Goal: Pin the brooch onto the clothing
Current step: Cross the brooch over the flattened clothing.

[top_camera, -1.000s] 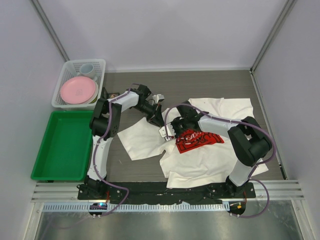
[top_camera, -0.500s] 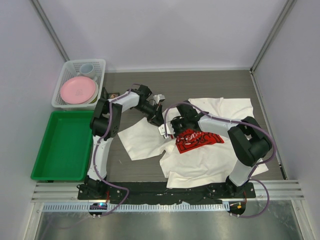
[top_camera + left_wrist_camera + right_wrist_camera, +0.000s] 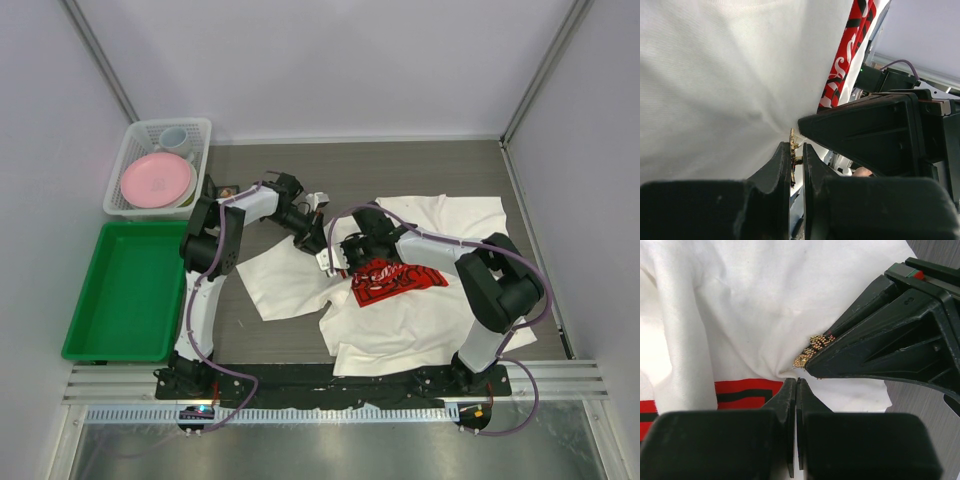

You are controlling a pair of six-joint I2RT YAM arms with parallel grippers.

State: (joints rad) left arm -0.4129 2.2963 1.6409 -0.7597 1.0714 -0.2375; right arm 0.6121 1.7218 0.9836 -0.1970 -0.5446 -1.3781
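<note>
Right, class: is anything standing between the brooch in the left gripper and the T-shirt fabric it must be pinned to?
Nothing visible does. The gold brooch, clamped in the left gripper, already meets the white T-shirt at the pucker pinched by the right gripper.

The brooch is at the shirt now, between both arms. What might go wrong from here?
The left jaws grip the brooch only by a thin edge; pressing it into the cloth may twist it or let it slip out.
The right jaws pinch just a small fold of the T-shirt; it may pull free, leaving slack cloth for the pin.
The two sets of jaws nearly touch, so a small move may knock them together.
</note>
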